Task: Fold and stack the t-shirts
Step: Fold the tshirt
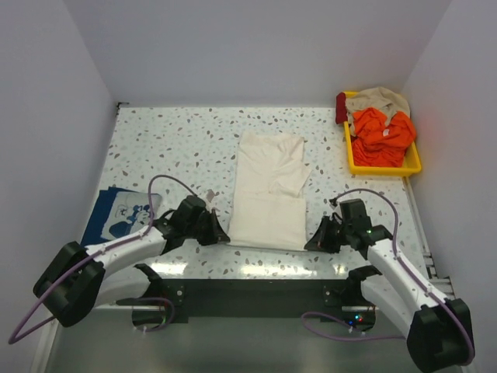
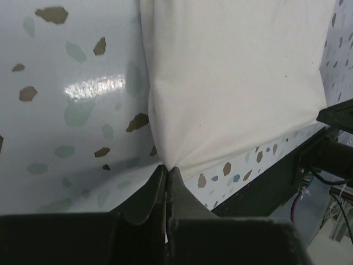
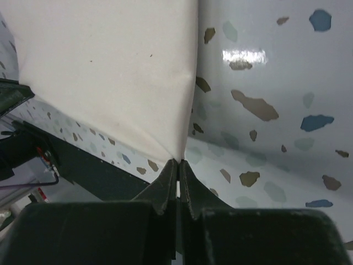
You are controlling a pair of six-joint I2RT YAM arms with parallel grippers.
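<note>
Overhead: left arm [image 1: 116, 252] and right arm [image 1: 400, 268] reach in; left claw [image 1: 220, 235] and right claw [image 1: 314, 242] meet the near corners of the cream t-shirt [image 1: 268, 194], flat on the table [image 1: 178, 140]. Navy t-shirt [image 1: 120, 214] lies far left.
Left wrist: I see the claw clamped on the cream corner.
Right wrist: likewise pinched on the other corner.

The left arm [image 1: 124, 249] and right arm [image 1: 396, 268] are each wearing white shells over their links, with bulky black housings bulging at the joints. A purple cable [image 1: 167, 183] is arching over each wrist and running on along the links. The left gripper [image 1: 221, 237] and right gripper [image 1: 312, 245] are showing matte black, their fingers [image 2: 149, 199] tapering to thin wedge tips above a dark blocky body, while a black base plate [image 1: 248, 299] is spanning between the two mounts.
</note>
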